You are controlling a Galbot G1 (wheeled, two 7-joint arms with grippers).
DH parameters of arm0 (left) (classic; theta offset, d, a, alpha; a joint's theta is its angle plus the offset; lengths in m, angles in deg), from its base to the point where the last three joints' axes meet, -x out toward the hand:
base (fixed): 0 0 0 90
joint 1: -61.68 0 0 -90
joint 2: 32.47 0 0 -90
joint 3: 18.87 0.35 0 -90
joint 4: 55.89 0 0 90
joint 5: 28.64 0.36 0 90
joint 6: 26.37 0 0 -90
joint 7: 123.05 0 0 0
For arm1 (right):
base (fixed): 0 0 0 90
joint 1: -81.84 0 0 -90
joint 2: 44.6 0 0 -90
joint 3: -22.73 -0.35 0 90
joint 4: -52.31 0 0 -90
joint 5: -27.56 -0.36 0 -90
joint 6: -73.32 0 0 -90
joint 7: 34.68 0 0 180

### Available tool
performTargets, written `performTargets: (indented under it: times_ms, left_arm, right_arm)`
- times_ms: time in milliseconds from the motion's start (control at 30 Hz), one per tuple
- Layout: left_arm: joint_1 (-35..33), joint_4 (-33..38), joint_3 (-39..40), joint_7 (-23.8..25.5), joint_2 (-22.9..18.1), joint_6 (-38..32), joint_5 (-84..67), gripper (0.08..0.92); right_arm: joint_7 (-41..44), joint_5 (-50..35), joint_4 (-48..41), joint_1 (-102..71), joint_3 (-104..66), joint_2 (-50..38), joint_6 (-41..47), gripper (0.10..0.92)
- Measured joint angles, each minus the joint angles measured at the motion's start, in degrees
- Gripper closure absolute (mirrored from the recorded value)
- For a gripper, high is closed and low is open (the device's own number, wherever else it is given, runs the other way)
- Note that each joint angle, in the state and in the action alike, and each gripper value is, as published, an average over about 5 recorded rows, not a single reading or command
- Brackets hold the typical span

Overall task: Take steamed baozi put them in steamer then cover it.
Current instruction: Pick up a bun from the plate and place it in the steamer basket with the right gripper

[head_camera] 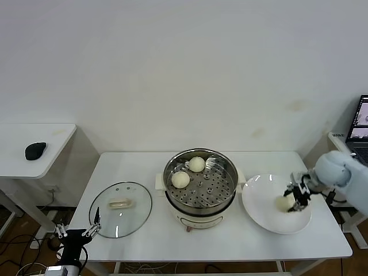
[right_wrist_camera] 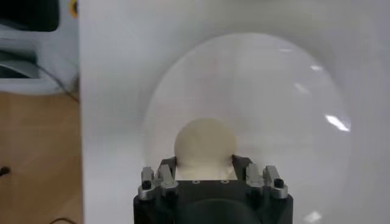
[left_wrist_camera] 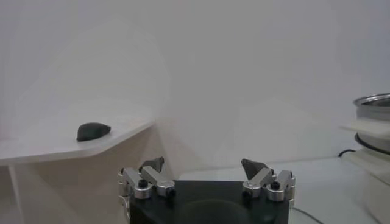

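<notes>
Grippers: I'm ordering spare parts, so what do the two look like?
Both match: the left gripper and right gripper have a black body, silver metal finger links with black screws, and dark fingertips. The right arm wears a pale grey shell.

**Colours on my feed**

I saw three cream-white baozi [head_camera: 197, 164], a shiny steel steamer [head_camera: 225, 172] with a dotted perforated tray on a cream base, a clear cover [head_camera: 138, 215] with cream handle, a white plate [head_camera: 259, 201], a white table [head_camera: 230, 241].
</notes>
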Motion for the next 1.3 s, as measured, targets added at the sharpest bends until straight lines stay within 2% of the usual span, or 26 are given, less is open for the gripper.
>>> performTargets:
  times_ms: [333, 767, 1000, 1300]
  left_arm:
    - [0.06, 0.45, -0.18, -0.11, 0.52, -0.02, -0.2, 0.177]
    - [0.25, 0.48, -0.64, -0.33, -0.48, -0.25, 0.12, 0.177]
    - [0.07, 0.55, -1.29, -0.62, -1.4, -0.51, 0.34, 0.177]
    - [-0.47, 0.71, -2.13, -1.1, -2.39, -1.2, 0.41, 0.177]
  right_arm:
    - [-0.18, -7.09, 0.51, 18.48, 8.28, 3.19, 0.27, 0.432]
    - [-3.8, -15.04, 3.56, 31.83, 20.94, 16.12, -3.52, 0.431]
    - [-5.56, -14.33, 3.94, 32.36, 25.57, 23.06, -8.82, 0.431]
    - [-7.24, -9.02, 3.31, 31.4, 29.5, 29.37, -18.13, 0.424]
